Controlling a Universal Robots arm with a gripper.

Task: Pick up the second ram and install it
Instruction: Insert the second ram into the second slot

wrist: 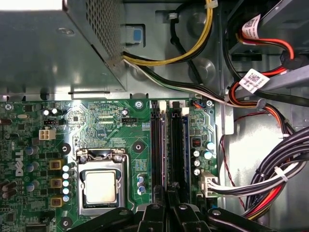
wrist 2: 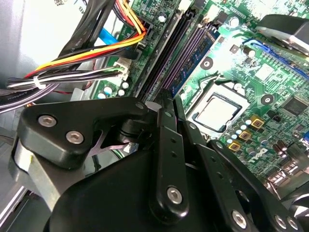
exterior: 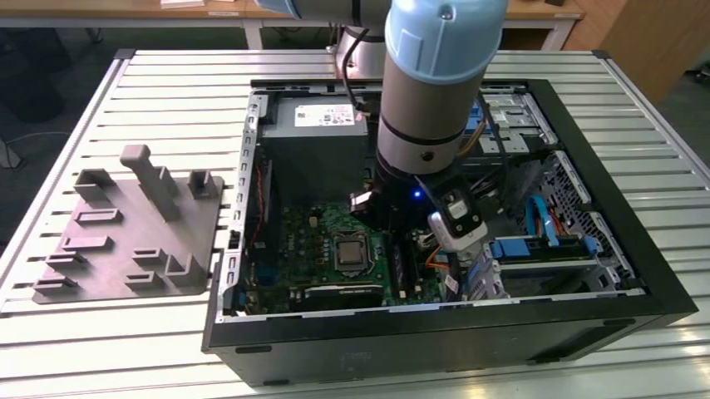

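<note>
Your pincer (wrist: 170, 205) sits low over the glossy green motherboard (wrist: 96, 125), black linkages converging above the long narrow slots (wrist: 166, 150); it is all but shut.

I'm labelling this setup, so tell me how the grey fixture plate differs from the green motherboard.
The fixture plate is plain grey plastic; the motherboard is green and crowded with chips. The plate lies on the slatted table, at the exterior view's left of the computer case; the motherboard sits inside that case. The plate carries upright posts; the motherboard carries a processor socket and long memory slots. Both lie flat.
</note>
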